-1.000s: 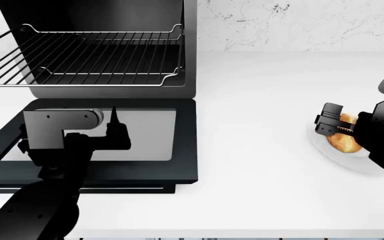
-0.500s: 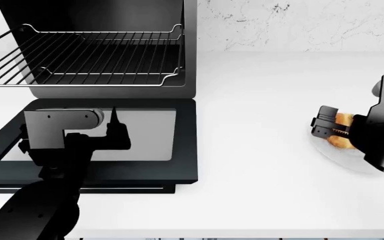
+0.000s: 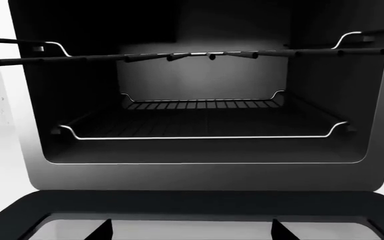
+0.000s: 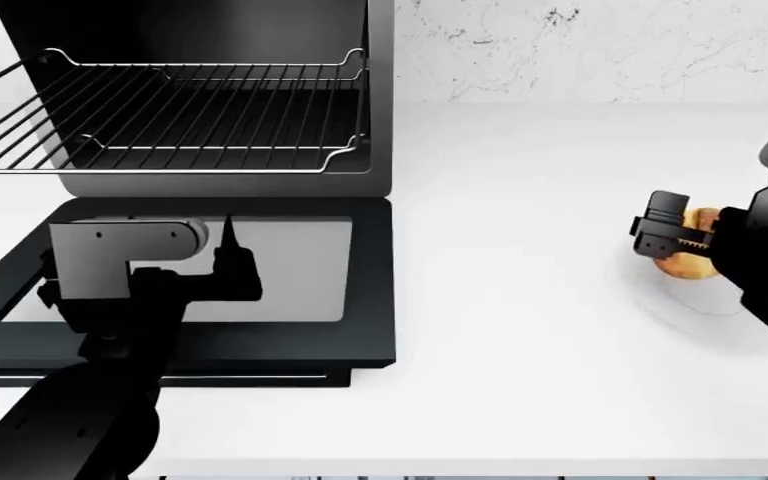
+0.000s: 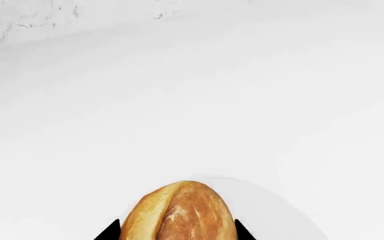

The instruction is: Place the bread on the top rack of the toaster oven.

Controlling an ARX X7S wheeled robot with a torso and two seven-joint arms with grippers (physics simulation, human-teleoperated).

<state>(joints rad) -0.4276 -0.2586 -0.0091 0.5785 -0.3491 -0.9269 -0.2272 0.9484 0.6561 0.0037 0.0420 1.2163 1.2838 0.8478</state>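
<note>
In the head view, your toaster oven (image 4: 224, 120) fills the upper left of the frame, its door (image 4: 197, 290) dropped flat onto the white counter (image 4: 518, 330) toward you. The top rack (image 4: 171, 115) is slid partway out of the cavity, so its front bar hangs over the hinge end of the door. Your left gripper (image 4: 228, 245) sits low over the door's glass, fingers pointing at the oven; from here you cannot tell whether they are apart or together. At the right edge, your right gripper (image 4: 671, 240) has the bread (image 4: 695, 262) between its fingers, the golden bun showing just behind the black jaw block. A faint white plate (image 4: 704, 300) lies below and slightly toward you from it.

In the left wrist view, you look straight into the dark oven. The top rack (image 3: 192, 54) crosses the upper part of the frame as a bar seen edge-on, and the lower rack (image 3: 202, 122) sits well inside, mid-frame. The door's frame runs along the bottom, with two dark fingertips (image 3: 98, 231) set well apart, so this hand is spread and holds nothing.

In the right wrist view, the bread (image 5: 178, 212) sits at bottom centre, its paler split running lengthwise, with a black fingertip (image 5: 108, 232) pressed against each flank: you are gripping it. The plate's (image 5: 279, 210) pale rim shows behind it.
</note>
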